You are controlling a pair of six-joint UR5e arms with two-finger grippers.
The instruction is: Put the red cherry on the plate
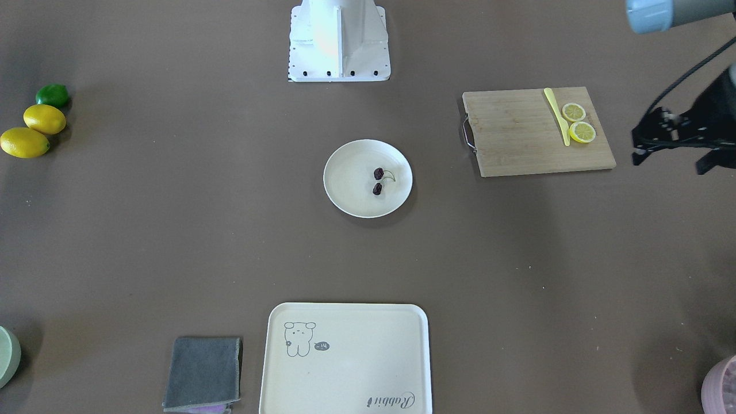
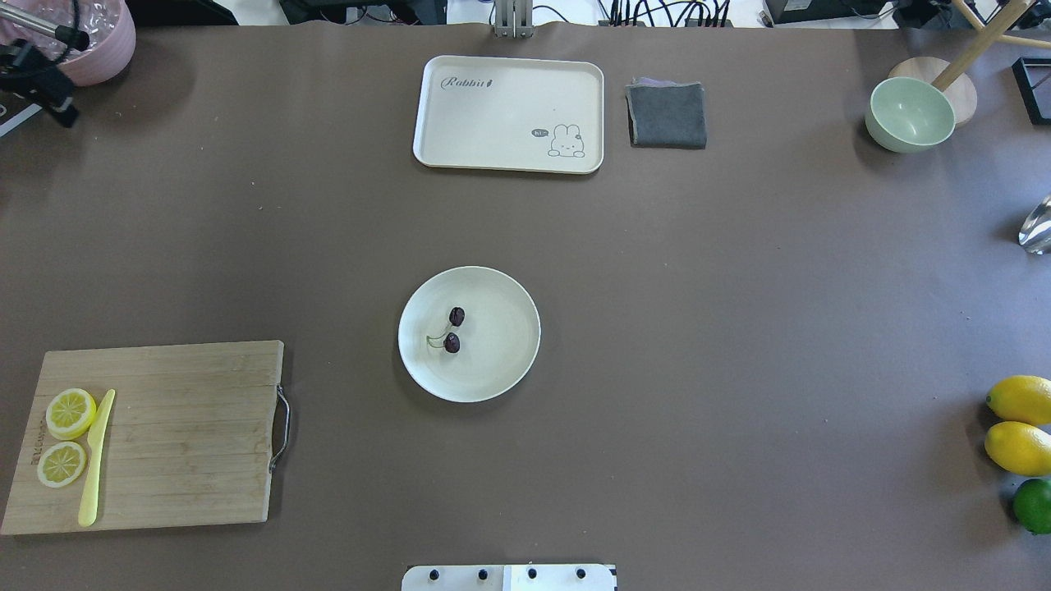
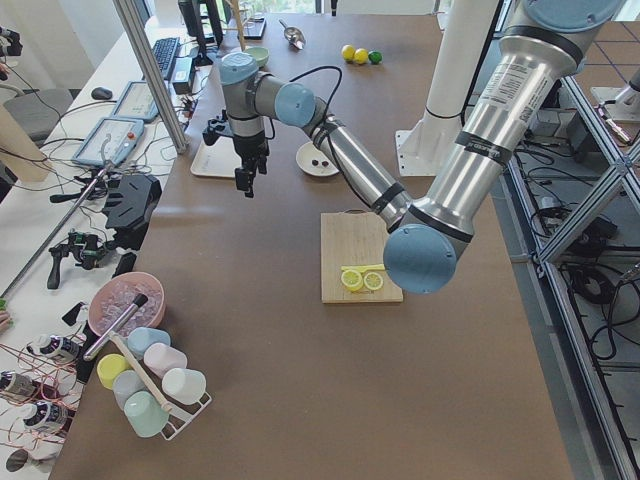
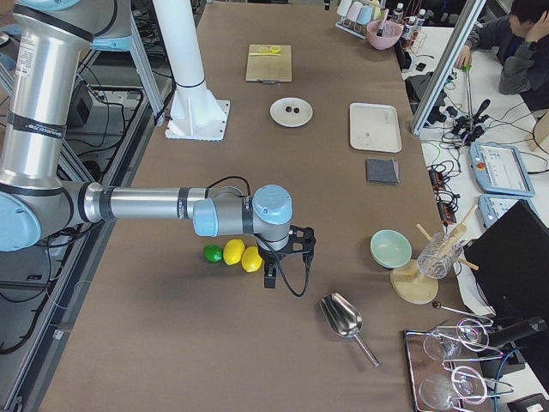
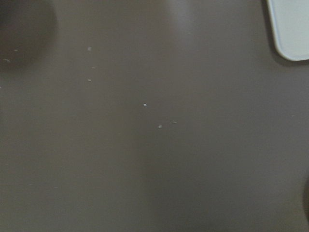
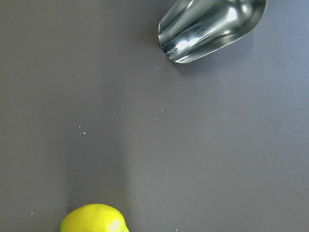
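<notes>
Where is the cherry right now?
In the overhead view, the red cherry lies on the plate mid-table, right of the cutting board.

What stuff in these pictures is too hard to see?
- left gripper: small in the left side view, dark and cut by the edge in the front-facing view; open or shut is unclear.
- right gripper: shows only in the right side view, too small to judge.
- metal scoop: cut off by the overhead view's right edge.
- pale green bowl: cut off by the front-facing view's left edge.
</notes>
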